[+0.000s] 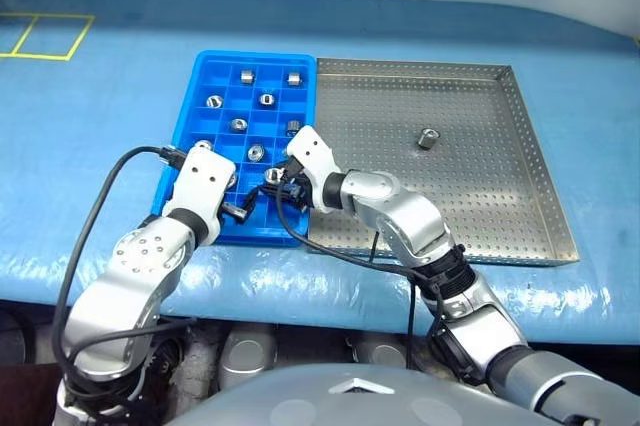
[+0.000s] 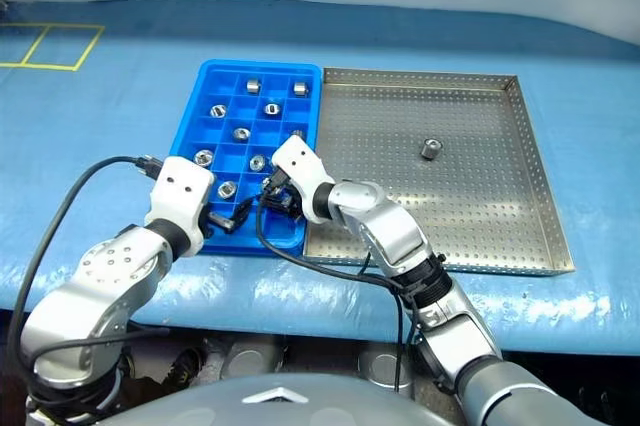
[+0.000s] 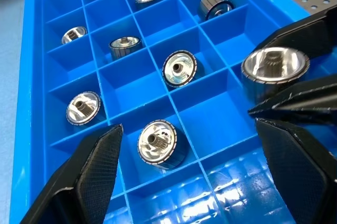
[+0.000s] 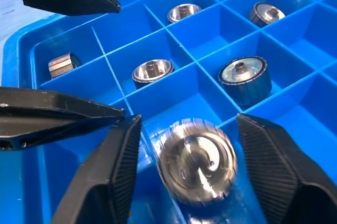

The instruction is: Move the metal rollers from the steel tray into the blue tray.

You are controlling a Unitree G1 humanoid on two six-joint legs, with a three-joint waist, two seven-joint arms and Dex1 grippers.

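Head view: blue tray (image 1: 192, 106) lying flush against the left side of the steel tray (image 1: 530, 196), both on a blue-covered table (image 1: 90, 116). Several metal rollers (image 1: 266, 99) sitting one to a compartment in the blue tray; a single roller (image 1: 427, 138) left out on the perforated floor of the steel tray. Both arms reaching in over the near end of the blue tray, left gripper (image 1: 240, 208) at its near edge, right gripper (image 1: 277, 183) just beside it, angled in from the steel tray's side.

Left wrist view: left gripper (image 3: 202, 155) spread wide, nothing between the pads, one roller (image 3: 157, 143) in the compartment just ahead. Off to the side, a roller (image 3: 275, 66) between the black fingers of the right gripper.

Right wrist view: right gripper (image 4: 188, 150) parted, blurred roller (image 4: 197, 162) sitting between the fingers with a gap showing on either side, over a near compartment. More rollers resting in the compartments beyond.
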